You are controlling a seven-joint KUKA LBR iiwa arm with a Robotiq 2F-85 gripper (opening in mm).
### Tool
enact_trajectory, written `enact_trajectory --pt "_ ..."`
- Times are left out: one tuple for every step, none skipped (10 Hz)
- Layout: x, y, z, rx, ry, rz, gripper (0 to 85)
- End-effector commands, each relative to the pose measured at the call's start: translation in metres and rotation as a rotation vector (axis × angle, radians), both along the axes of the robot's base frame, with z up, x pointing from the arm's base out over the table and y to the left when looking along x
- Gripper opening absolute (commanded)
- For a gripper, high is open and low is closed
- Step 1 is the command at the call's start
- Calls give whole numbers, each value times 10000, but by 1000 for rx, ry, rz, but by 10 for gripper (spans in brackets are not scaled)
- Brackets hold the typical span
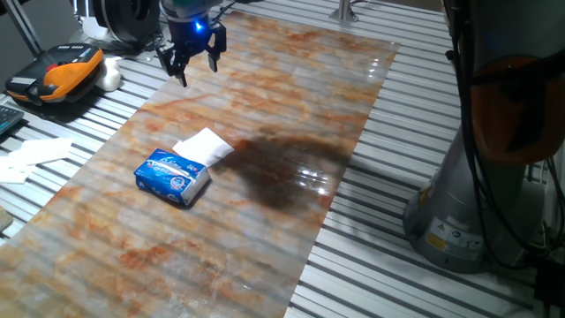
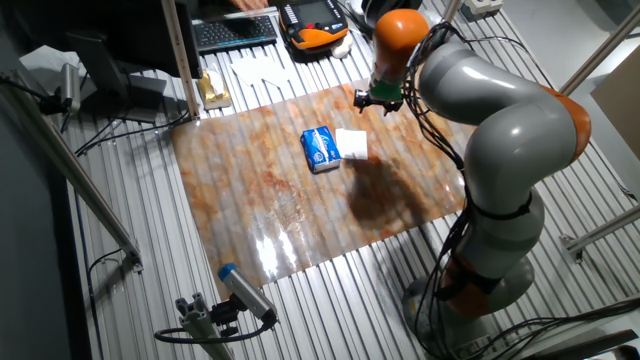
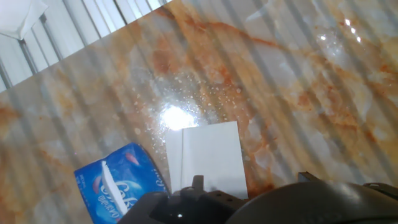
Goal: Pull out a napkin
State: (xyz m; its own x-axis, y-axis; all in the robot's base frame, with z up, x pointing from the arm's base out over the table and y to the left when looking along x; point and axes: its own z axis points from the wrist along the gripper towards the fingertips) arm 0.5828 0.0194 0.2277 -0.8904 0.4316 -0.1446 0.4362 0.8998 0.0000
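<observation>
The napkin (image 1: 205, 146) is a white square sheet lying flat on the marble-patterned mat (image 1: 265, 238), touching the far side of the blue-and-white tissue pack (image 1: 172, 175). Both also show in the other fixed view, napkin (image 2: 351, 144) and pack (image 2: 320, 148), and in the hand view, napkin (image 3: 205, 155) and pack (image 3: 115, 183). I cannot tell whether an edge of the napkin is still inside the pack. My gripper (image 1: 190, 60) hangs above the mat's far end, well apart from the napkin, with its fingers spread and empty; it also shows in the other fixed view (image 2: 375, 100).
An orange-and-black handheld unit (image 1: 57, 75) and loose white papers (image 1: 35, 152) lie on the grey slats left of the mat. The arm's base (image 1: 494, 177) stands to the right. A keyboard (image 2: 235, 30) and a blue-capped camera are off the mat.
</observation>
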Motion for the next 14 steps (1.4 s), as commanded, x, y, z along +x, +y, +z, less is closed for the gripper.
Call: enact_trajectory --pt "3 3 -2 2 2 -2 680" --pt "9 8 2 -22 4 -2 680" --pt "9 7 2 -26 7 -3 680" --pt "9 7 2 -18 7 -7 680" --pt "10 10 9 -24 4 -7 680" --pt "17 22 19 -33 7 -12 680" --pt "21 27 20 -26 13 -2 680" --pt "28 34 25 -38 13 4 680" --pt "32 39 29 -38 14 10 680" --pt "33 40 30 -31 17 20 680" --pt "29 37 32 -24 20 24 680" --pt "25 32 31 -23 21 27 680" --pt "22 30 31 -21 21 29 680" --pt "16 25 32 -23 18 31 680"
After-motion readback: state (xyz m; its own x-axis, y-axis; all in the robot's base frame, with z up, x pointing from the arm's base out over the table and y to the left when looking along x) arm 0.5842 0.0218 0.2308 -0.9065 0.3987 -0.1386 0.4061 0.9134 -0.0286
